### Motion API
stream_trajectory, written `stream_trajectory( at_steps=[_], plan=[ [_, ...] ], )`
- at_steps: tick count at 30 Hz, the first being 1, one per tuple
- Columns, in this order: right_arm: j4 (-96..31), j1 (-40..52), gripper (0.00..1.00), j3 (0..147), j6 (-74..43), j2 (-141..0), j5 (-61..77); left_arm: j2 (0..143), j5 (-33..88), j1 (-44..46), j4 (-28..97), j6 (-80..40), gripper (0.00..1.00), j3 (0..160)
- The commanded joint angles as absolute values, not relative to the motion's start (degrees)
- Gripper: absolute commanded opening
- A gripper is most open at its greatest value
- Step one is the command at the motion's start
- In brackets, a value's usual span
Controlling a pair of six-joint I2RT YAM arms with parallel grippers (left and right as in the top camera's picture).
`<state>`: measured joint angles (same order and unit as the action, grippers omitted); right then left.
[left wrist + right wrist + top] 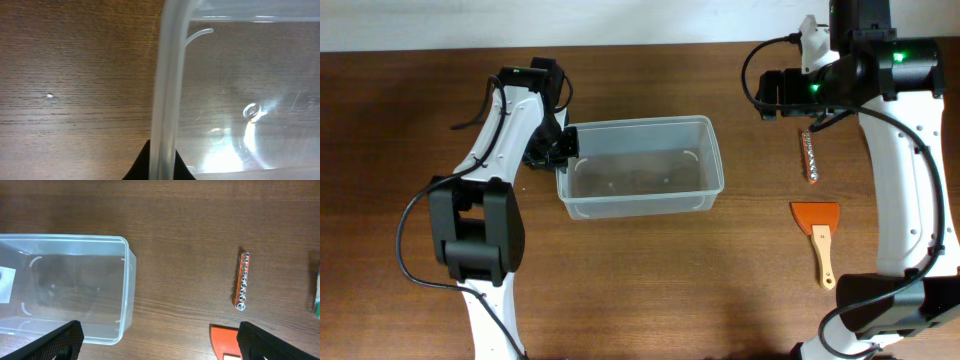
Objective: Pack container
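Container [640,205]: left claw [563,152] clamped on its left rim. Right claw [160,335] spread wide, empty; bit strip [242,287] near it, on the side away from container, long axis fore-aft.

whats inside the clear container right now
Nothing loose shows inside the container: only its bare clear floor, the wood table showing through. The left gripper is shut on its left rim and covers that edge from overhead; glare blurs part of the floor.
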<state>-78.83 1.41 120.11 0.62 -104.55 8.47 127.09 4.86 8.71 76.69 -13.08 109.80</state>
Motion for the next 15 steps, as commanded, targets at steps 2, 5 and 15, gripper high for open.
stream_trajectory(
  at_steps=[2, 5, 15],
  plan=[
    [-78.6, 1.0, 0.99, 121.1, 1.7, -104.8, 8.3, 127.6, 2.2, 8.2, 78.5, -13.2, 0.06, 110.2],
    [-78.6, 1.0, 0.99, 121.1, 1.7, -104.8, 8.3, 127.6, 2.3, 8.5, 80.7, -13.2, 0.06, 110.2],
    [-78.7, 1.0, 0.99, 121.1, 1.7, -104.8, 8.3, 124.5, 2.2, 11.6, 81.6, -13.2, 0.02, 110.2]
  ],
)
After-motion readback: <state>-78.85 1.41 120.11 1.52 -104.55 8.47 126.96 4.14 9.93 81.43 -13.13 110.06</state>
